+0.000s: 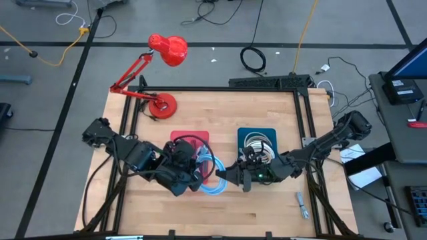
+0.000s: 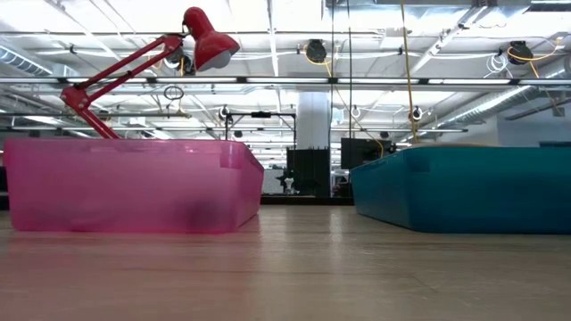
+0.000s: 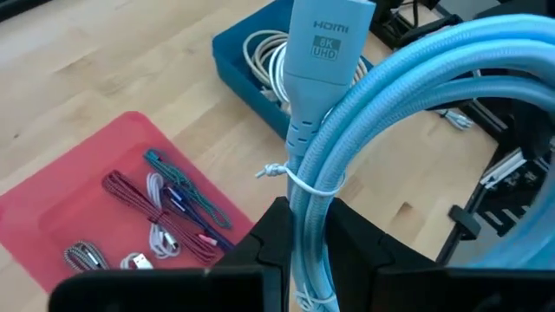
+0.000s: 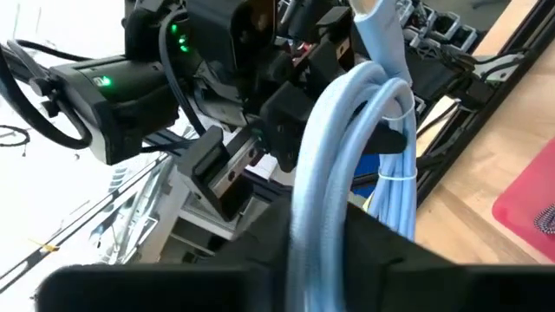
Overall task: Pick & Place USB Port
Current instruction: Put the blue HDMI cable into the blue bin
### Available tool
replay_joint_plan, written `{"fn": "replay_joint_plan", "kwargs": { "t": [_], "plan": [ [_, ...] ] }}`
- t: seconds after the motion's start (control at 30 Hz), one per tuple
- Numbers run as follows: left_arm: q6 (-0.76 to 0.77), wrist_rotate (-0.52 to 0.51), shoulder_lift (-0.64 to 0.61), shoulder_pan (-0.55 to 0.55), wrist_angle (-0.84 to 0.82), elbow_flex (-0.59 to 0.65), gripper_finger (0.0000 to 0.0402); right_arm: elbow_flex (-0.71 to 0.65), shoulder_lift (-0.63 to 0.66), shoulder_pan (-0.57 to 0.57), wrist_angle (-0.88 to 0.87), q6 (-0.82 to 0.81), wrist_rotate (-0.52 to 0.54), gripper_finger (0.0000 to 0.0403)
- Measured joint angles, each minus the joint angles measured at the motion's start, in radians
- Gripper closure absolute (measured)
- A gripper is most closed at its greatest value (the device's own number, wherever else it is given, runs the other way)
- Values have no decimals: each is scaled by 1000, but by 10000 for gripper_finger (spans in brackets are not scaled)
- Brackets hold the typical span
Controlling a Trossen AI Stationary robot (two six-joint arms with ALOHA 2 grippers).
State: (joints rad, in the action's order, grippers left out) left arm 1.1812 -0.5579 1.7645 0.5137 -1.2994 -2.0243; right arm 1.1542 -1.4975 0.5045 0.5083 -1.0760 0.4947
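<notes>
Coiled light-blue HDMI cable [image 3: 364,130] hangs above the worktop [image 1: 267,207] just beside the pink bin [image 1: 193,139], between it and the teal bin [image 1: 257,133], with the left pincer [image 3: 305,251] and the right pincer [image 4: 321,234] both clamped on its loops

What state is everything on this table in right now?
Light blue HDMI cable: coiled, tied, lifted between both grippers.
Left gripper: shut on the cable.
Right gripper: closed around the coil.
Red bin: holds small cables.
Blue bin: holds white cables.
Red lamp: whether lit, unclear.
</notes>
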Motion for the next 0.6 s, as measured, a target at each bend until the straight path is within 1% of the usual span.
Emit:
{"fn": "replay_joint_plan", "kwargs": {
  "t": [0.07,0.1,0.2,0.27,0.33,0.4,0.47,0.53,0.6],
  "plan": [
    [-2,7,0,1,3,0,354,0,0,2,-1,8,-1,366],
    [-7,7,0,4,6,0,354,0,0,5,-2,18,-1,372],
    [-22,-2,-23,33,17,1,349,0,0,17,-3,38,21,372],
    [-26,-51,-54,64,43,1,325,1,0,25,5,39,48,372],
    [-36,-155,-100,119,88,1,301,1,8,39,7,44,87,371],
    [-40,-307,-151,198,136,0,287,0,7,51,20,47,140,371],
    [-65,-473,-193,276,192,-2,285,-1,8,69,47,49,170,372],
    [-100,-625,-230,363,218,-2,288,-1,22,90,29,41,240,372],
    [-122,-731,-250,430,228,-2,295,1,51,118,-93,-16,336,372]
  ]
}}
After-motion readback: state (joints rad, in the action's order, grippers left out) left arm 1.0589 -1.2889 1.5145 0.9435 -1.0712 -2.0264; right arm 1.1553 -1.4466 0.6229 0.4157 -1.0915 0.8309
